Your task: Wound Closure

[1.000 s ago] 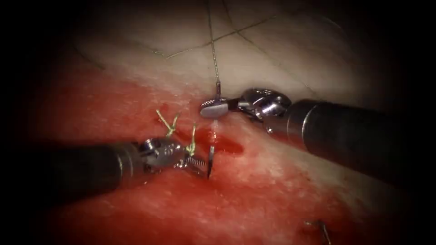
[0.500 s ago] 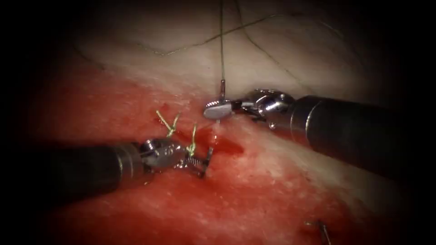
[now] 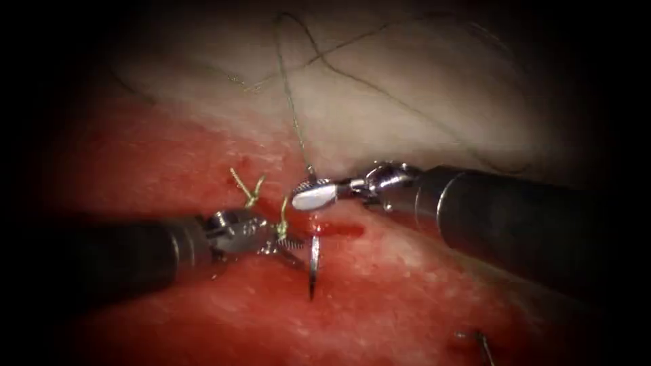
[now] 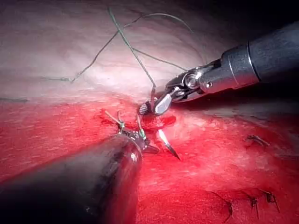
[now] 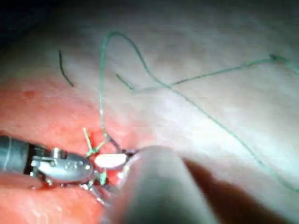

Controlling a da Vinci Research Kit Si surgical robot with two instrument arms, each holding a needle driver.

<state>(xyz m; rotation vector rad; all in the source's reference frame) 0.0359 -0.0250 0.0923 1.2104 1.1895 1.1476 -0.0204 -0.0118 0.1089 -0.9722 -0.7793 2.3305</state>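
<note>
Pale fat behind, red wet tissue in front, the cut running between the two tools. Left pincer comes in low from the left; its jaws are beside the needle near the upper part of the length that shows, not closed on it, and the needle hangs almost straight down with its point free above the tissue, not in it. Left wrist view gives the same: the needle slants out bare just beyond the left pincer. Right pincer sits just above and slightly right of the needle's lower length, jaws together at the spot where the thread comes down to them; looks clamped on the needle's tail end, though the contact itself is too small to be sure. Thread loops slack over the pale fat behind. Long axis of needle stands crosswise to the right jaws; right arm has it, left is the free one. Knot tails stand up left of the cut, half masking the left jaws. Needle's curve and swaged end are hard to make out.
</note>
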